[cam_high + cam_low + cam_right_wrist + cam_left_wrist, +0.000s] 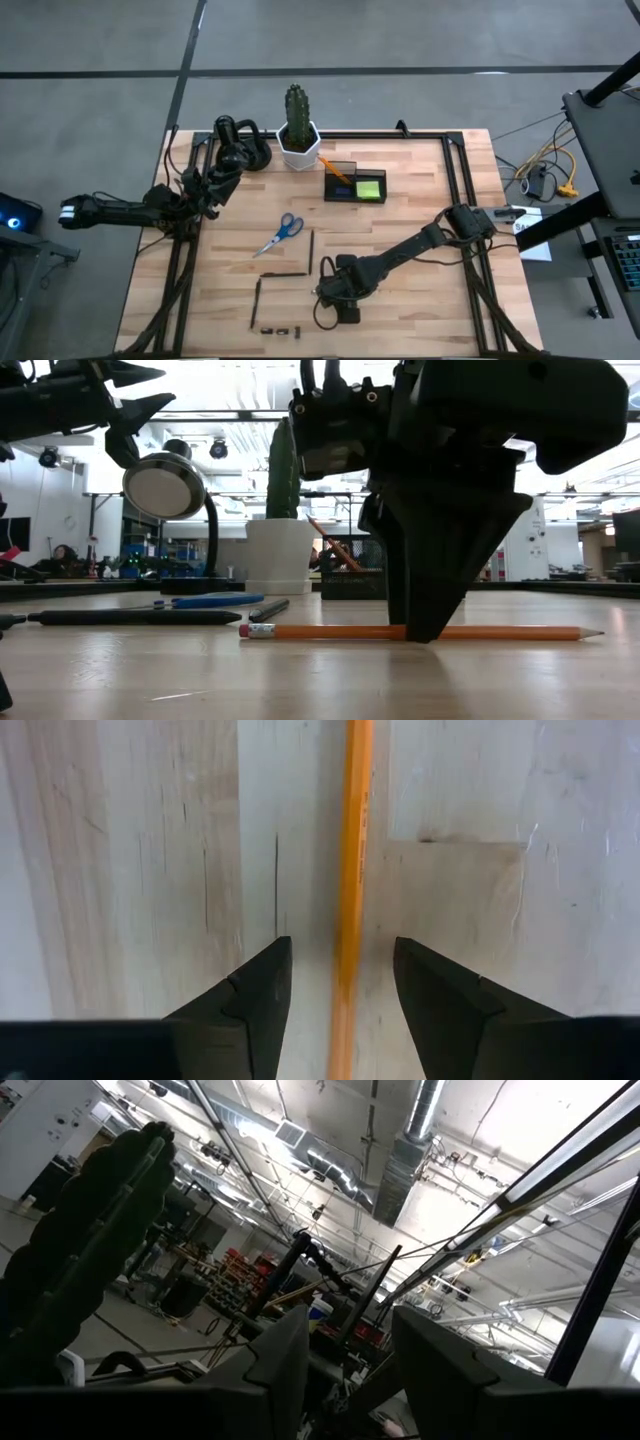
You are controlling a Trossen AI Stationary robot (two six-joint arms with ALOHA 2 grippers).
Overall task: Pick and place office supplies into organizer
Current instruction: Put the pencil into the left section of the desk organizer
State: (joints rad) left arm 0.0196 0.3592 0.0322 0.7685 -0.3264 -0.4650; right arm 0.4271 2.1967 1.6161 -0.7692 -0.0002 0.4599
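An orange pencil (355, 840) lies flat on the wooden table near its front edge, its eraser end (247, 630) toward the left in the low view. My right gripper (342, 970) points down over the pencil's middle. It is open, with one finger on each side of the pencil and a gap at both. From above, the gripper (335, 295) hides the pencil. The organizer (355, 180) stands at the far middle and holds a lime-green pad (368, 188) and a slanted orange pencil (338, 170). My left gripper (350, 1340) waits open, raised at the table's left.
Blue-handled scissors (280, 235), dark pens (311, 250) (283, 274) (257, 300) and tiny black clips (280, 329) lie left of my right gripper. A white cactus pot (298, 140) and a black rounded gadget (245, 145) stand at the far edge.
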